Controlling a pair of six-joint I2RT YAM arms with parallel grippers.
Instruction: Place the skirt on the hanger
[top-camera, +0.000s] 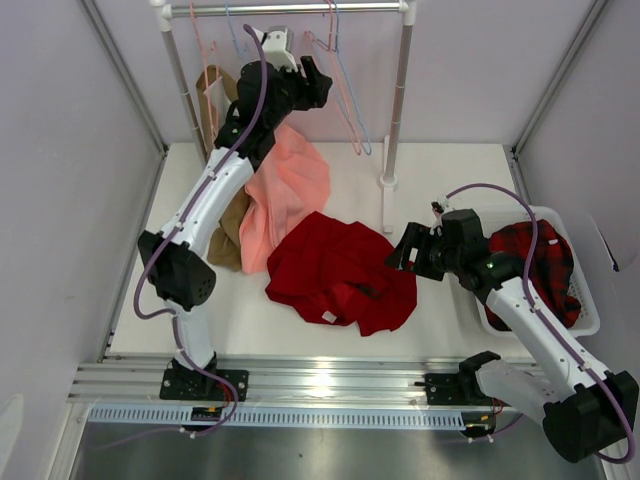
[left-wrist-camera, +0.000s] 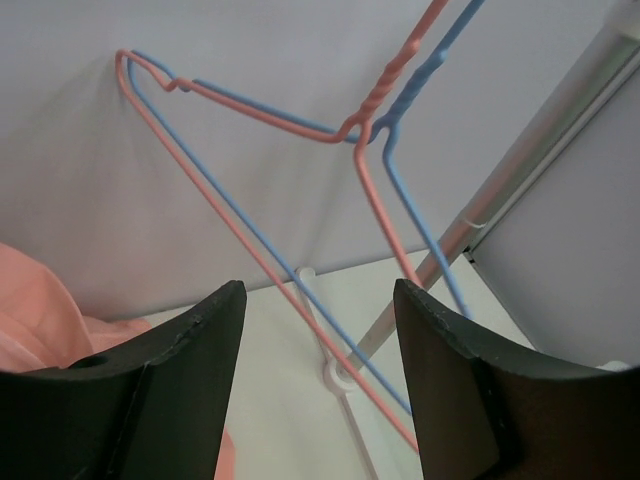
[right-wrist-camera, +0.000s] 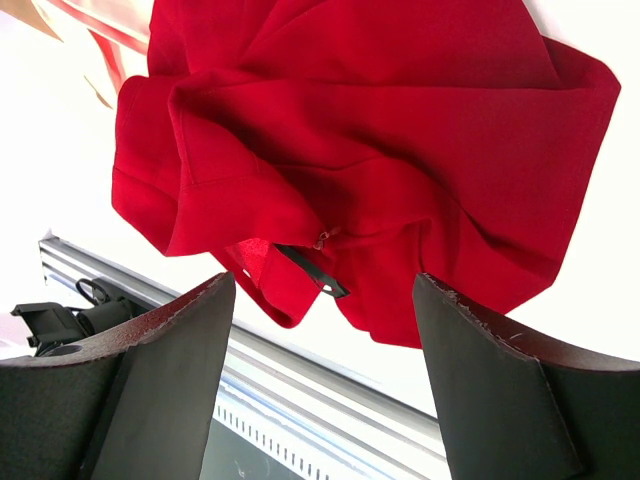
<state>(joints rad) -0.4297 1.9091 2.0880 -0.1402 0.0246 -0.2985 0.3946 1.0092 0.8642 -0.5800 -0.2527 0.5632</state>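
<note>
Skirt (top-camera: 340, 270), dark red, lay crumpled on the table (top-camera: 440, 170) just before the right gripper (top-camera: 400, 250), whose jaws stood wide and empty. We found the left gripper (left-wrist-camera: 318, 292) partly open, holding nothing, facing the pink hanger (left-wrist-camera: 388, 80) hung on the rail (top-camera: 300, 8) beside a blue hanger (left-wrist-camera: 430, 65). We judged that a good grasp should take the pink wire alone, excluding the blue.
</note>
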